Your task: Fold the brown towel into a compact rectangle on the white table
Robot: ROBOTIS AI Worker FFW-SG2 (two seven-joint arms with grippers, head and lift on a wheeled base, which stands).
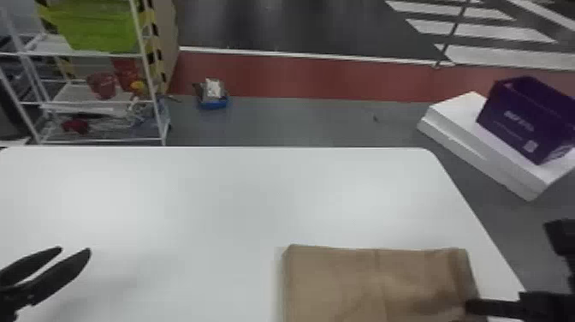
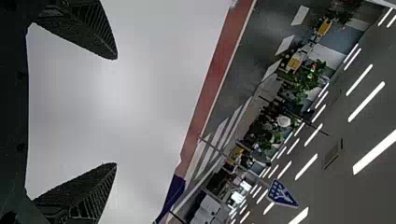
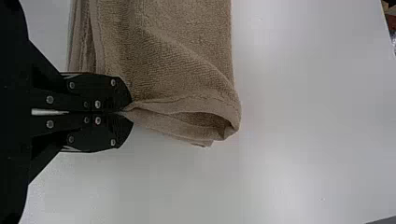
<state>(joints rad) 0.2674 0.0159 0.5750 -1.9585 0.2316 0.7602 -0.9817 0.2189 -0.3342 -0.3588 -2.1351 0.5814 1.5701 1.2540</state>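
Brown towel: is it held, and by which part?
The right end effector pinches the brown towel by the hemmed edge at one end; the left end effector is open and empty.

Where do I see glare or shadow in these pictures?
Head view: soft pale glare on the table, faint shadow near the left gripper; left wrist view: ceiling lights glow bright white; right wrist view: pale glare on the table, darker shadow inside the folded towel.
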